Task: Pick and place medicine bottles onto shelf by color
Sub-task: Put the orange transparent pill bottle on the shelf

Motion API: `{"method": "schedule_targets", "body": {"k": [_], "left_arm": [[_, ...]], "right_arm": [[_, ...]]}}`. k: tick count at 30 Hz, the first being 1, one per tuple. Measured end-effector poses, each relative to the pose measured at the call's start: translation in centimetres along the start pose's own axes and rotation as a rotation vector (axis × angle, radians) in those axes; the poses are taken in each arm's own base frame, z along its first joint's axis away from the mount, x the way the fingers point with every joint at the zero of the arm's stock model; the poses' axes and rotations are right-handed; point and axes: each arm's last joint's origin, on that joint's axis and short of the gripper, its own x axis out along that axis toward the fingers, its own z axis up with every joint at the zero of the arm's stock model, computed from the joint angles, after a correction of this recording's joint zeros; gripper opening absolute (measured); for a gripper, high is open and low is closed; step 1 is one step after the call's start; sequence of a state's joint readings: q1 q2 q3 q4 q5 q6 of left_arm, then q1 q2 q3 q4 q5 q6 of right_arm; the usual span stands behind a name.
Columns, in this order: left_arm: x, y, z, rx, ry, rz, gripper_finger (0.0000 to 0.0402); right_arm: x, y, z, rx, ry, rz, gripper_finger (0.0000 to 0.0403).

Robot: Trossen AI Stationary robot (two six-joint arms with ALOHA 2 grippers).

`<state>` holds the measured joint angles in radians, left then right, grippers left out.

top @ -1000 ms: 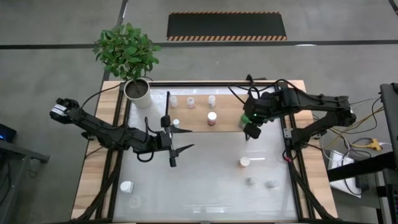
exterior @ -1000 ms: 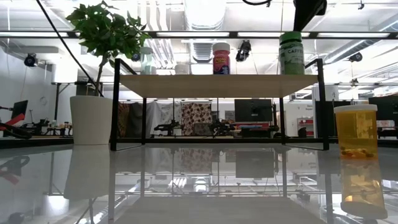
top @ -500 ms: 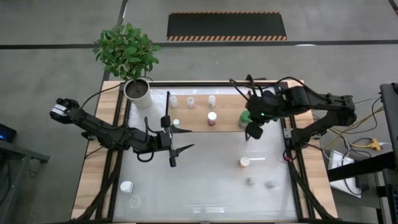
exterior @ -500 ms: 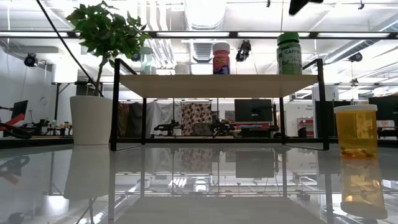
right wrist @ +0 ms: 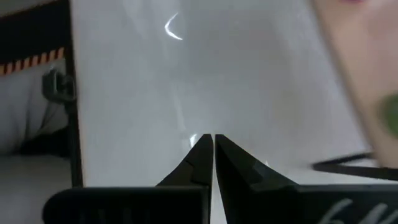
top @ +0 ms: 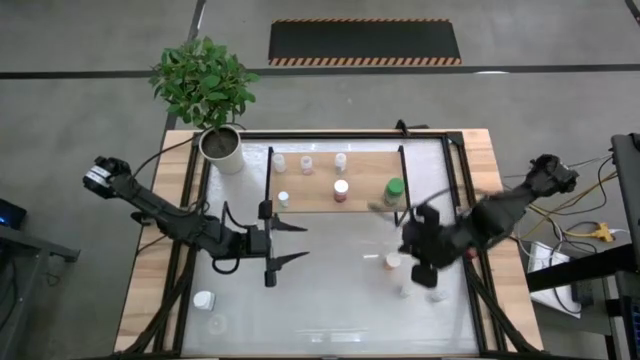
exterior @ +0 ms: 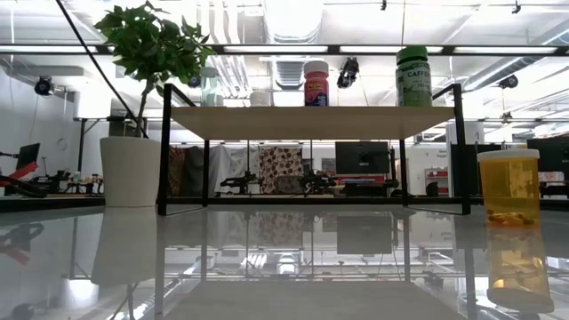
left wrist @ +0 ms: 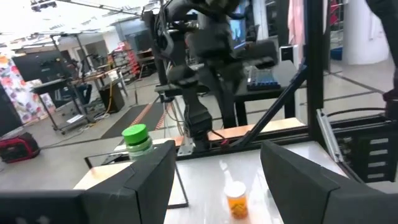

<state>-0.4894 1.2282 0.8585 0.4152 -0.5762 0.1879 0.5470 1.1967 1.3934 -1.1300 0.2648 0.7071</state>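
The shelf (top: 335, 182) holds several small white bottles, a pinkish bottle (top: 341, 190) and a green-capped bottle (top: 395, 188), each standing on its base. In the low view the pinkish bottle (exterior: 316, 84) and the green-capped bottle (exterior: 413, 78) stand on the board. An orange bottle (top: 393, 260) stands on the table. My right gripper (top: 424, 268) is blurred, just right of the orange bottle; in its wrist view (right wrist: 212, 138) the fingers are shut and empty. My left gripper (top: 288, 243) is open and empty over the table's middle left.
A plant in a white pot (top: 221, 148) stands at the shelf's far left corner. Two small bottles (top: 405, 291) (top: 437, 296) sit near the table's near right edge. Two more bottles (top: 204, 299) (top: 217, 323) sit at the near left. The table's black frame (top: 462, 230) runs along the right.
My right gripper has moved away from the green-capped bottle, which stays upright on the shelf's right end. It then swung quickly toward the table's near edge, ending beside the orange bottle. My left gripper has shifted a little toward the near edge, still open.
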Motion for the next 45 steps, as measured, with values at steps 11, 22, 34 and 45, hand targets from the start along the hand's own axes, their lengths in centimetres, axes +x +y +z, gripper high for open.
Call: {"method": "schedule_targets", "body": {"k": [11,22,34,45], "left_arm": [[-0.9,-1.3,0.6,-0.026,-0.039,-0.055,0.0219],[-0.9,-1.4,0.6,-0.050,-0.042,-0.058,0.0219],[-0.9,-1.4,0.6,-0.051,-0.043,-0.057,0.0219],[-0.9,-1.3,0.7,-0.052,-0.049,-0.054,0.0219]], "right_arm": [[6.0,2.2,-8.2,-0.064,-0.064,-0.090,0.0009],[9.7,0.7,-11.6,-0.017,-0.087,-0.159,0.0131],[12.3,-0.7,-13.6,-0.046,-0.179,-0.204,0.0293],[14.0,-1.9,-14.6,-0.018,-0.216,-0.216,0.0321]]}}
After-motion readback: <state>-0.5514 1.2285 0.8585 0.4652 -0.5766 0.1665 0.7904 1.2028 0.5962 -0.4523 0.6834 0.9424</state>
